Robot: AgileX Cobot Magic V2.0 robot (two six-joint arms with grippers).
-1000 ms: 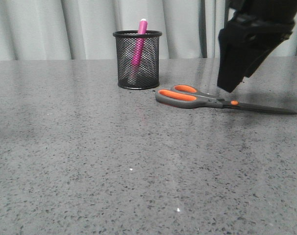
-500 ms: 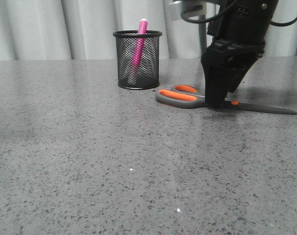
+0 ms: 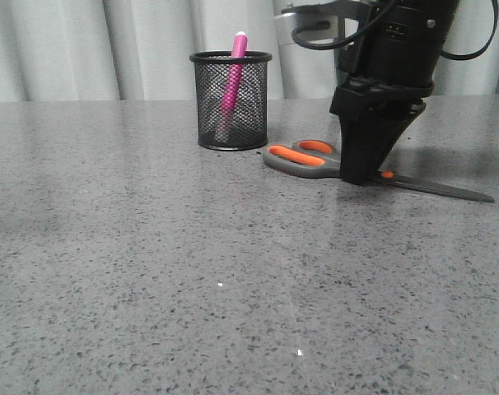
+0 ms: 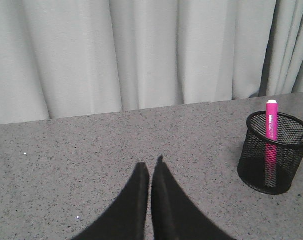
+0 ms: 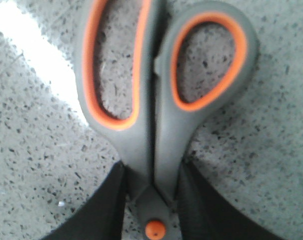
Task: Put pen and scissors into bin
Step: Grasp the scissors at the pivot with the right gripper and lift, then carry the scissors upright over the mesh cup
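Lying flat on the table (image 3: 151,271), the scissors (image 3: 315,160) stretch sideways, with the handles toward the bin (image 3: 230,100) and the dark blades pointing away to the right. The right gripper (image 3: 361,174) is right on top of them, at the neck by the orange dot. In the right wrist view its two fingers (image 5: 104,210) sit one on each side of the neck, touching it, so they look pinched on the scissors. The pen (image 3: 232,82) stands inside the bin already. The left gripper (image 4: 150,172) is far off, its fingers pressed together, holding nothing. The right arm is much nearer.
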